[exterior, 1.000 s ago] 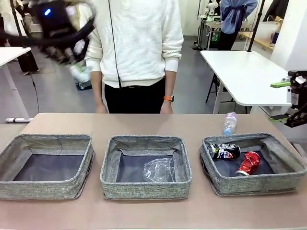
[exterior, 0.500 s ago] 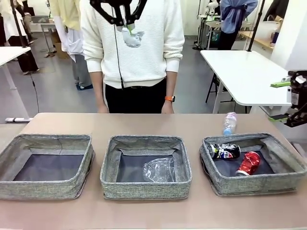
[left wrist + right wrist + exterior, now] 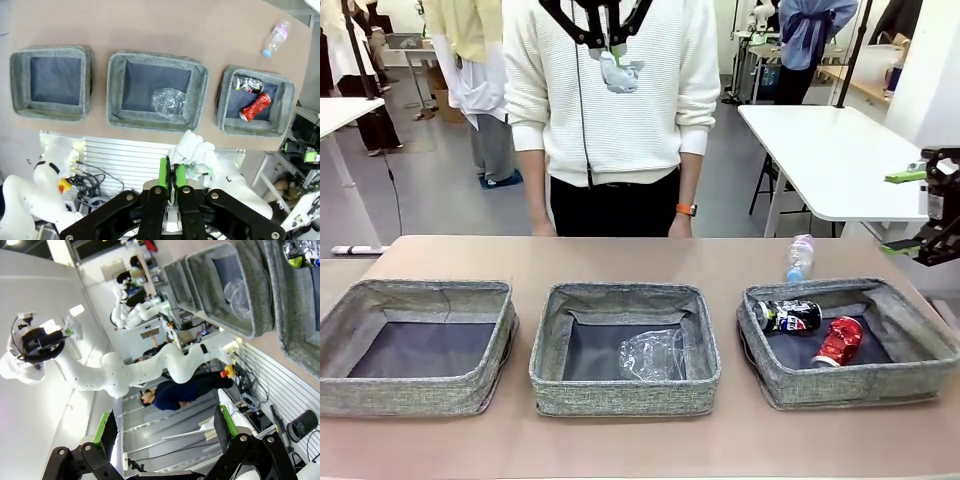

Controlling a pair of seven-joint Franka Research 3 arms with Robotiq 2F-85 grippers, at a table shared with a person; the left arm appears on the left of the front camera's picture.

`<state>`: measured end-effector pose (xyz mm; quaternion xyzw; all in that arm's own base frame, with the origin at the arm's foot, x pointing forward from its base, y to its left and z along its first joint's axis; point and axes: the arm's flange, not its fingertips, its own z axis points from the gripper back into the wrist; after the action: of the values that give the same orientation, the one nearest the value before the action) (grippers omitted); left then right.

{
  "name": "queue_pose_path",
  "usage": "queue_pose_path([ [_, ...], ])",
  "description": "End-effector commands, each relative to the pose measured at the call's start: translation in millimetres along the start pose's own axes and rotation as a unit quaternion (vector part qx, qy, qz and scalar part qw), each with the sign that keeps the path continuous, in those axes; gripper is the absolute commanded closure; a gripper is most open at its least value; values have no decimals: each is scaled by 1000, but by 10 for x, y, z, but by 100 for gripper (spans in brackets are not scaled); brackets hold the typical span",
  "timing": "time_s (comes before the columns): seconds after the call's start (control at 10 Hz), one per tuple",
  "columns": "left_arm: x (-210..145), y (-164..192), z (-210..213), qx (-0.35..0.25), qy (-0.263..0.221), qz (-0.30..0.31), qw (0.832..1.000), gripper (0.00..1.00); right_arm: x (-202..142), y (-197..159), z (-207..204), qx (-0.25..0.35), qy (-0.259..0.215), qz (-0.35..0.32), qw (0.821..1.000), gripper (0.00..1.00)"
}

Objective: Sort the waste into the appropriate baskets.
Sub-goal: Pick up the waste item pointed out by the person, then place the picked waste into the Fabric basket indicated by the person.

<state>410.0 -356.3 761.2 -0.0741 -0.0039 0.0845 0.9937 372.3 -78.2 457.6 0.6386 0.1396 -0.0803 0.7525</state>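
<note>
The wad (image 3: 620, 74) is pinched between the shut fingers of the left gripper (image 3: 610, 50), which is raised high above the level of the baskets and is seen in the front view against the chest of the person (image 3: 655, 130) standing at the far side of the table (image 3: 620, 258). In the left wrist view the green pads (image 3: 163, 171) are seen pressed together on the lower edge of the crumpled paper, and the three baskets are laid out in a row far below. The right gripper (image 3: 165, 427) is held off the right side of the table, above the level of the right basket (image 3: 860, 385); its fingers are spread wide apart and nothing is held between them. The cup (image 3: 652, 355) is found in the middle basket (image 3: 620, 392), towards its near right corner. The dark can (image 3: 788, 316) and the red can (image 3: 838, 341) are found in the right basket, the dark one at the far left and the red one just beside it, nearer the front. The bottle (image 3: 800, 257) is left on the table beyond the far wall of the right basket, near it but apart. The left basket (image 3: 415, 395) is set well to the left of the held wad.
</note>
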Motion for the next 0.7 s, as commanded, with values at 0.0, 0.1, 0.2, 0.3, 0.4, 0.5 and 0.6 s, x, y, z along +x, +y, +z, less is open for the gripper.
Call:
queue_pose_path([
  [0.0,-62,96,-44,-1,3,2,1000,95,-3,53,-18,5,-4,-4,1000,0],
  [0.1,-62,96,-44,-1,3,2,1000,95,-3,53,-18,5,-4,-4,1000,0],
  [0.2,-62,96,-44,-1,3,2,1000,95,-3,53,-18,5,-4,-4,1000,0],
  [0.3,-62,96,-44,-1,3,2,1000,95,-3,53,-18,5,-4,-4,1000,0],
  [0.4,-62,96,-44,-1,3,2,1000,95,-3,53,-18,5,-4,-4,1000,0],
  [0.5,-62,96,-44,-1,3,2,1000,95,-3,53,-18,5,-4,-4,1000,0],
  [0.6,-62,96,-44,-1,3,2,1000,95,-3,53,-18,5,-4,-4,1000,0],
])
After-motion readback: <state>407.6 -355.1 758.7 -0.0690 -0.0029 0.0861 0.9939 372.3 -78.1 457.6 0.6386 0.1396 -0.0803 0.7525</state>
